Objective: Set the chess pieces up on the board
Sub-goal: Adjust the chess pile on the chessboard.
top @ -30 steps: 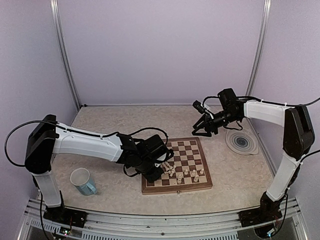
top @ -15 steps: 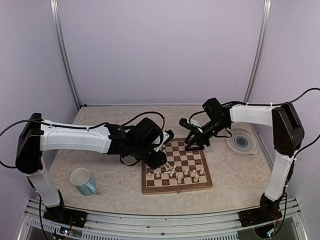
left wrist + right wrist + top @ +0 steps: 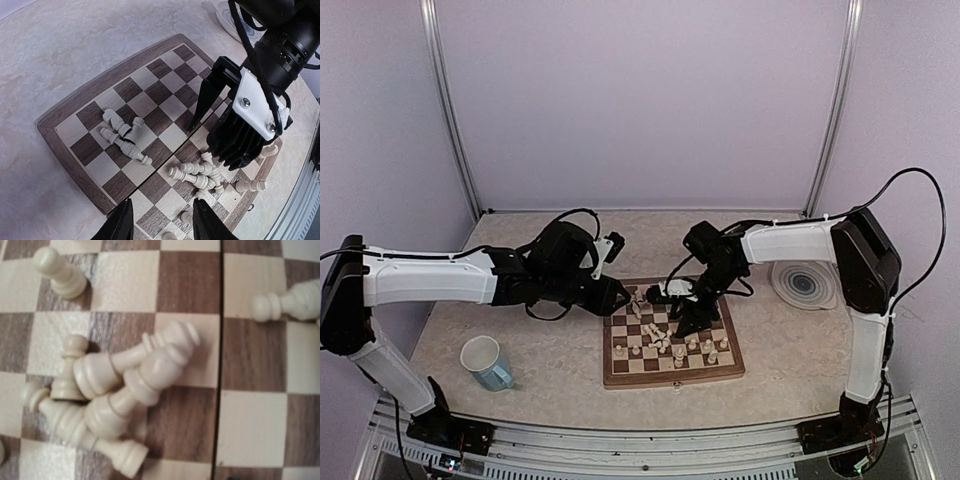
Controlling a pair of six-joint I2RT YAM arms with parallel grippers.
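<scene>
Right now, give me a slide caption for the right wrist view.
Close-up of a tangle of toppled cream chess pieces lying across the board beside its fold seam.

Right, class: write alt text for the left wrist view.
Cream chess pieces lie toppled in two heaps on a wooden chessboard. The right gripper, jaws open, hangs over the board beside the nearer heap; the left gripper, also open, shows at the bottom edge.
</scene>
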